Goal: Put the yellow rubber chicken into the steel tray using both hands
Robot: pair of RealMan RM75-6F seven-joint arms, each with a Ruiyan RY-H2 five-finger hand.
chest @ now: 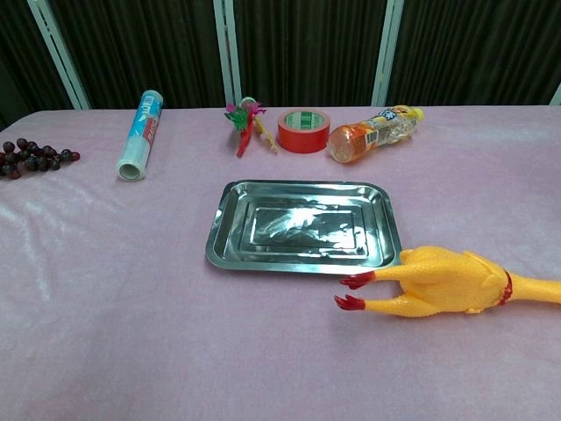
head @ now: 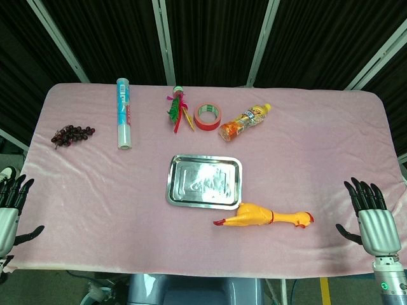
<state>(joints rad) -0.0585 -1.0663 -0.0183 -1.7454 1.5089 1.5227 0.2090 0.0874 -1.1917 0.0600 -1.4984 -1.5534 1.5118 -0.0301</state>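
We find the yellow rubber chicken (head: 264, 218) lying on its side on the pink tabletop (head: 95, 190), just beside the near right corner of the steel tray (head: 205, 180), its red feet toward the tray. The left hand (head: 9, 206) and right hand (head: 372, 213) hover at the tabletop's side edges, well apart from the tray, fingers spread, grasping nothing. Beyond the tray we note a red tape roll (head: 207, 116) and a bottle (head: 245, 122).

Bare pink desk (head: 95, 210) is lying open w/ free room betw. each robot hand (left (head: 9, 206), right (head: 375, 219)) & the centre. Chicken (head: 264, 217) is sitting just beside the tray's (head: 172, 184) near right corner; bottle (head: 245, 122), tape (head: 207, 115) & roll (head: 123, 114) are crowding the far side.
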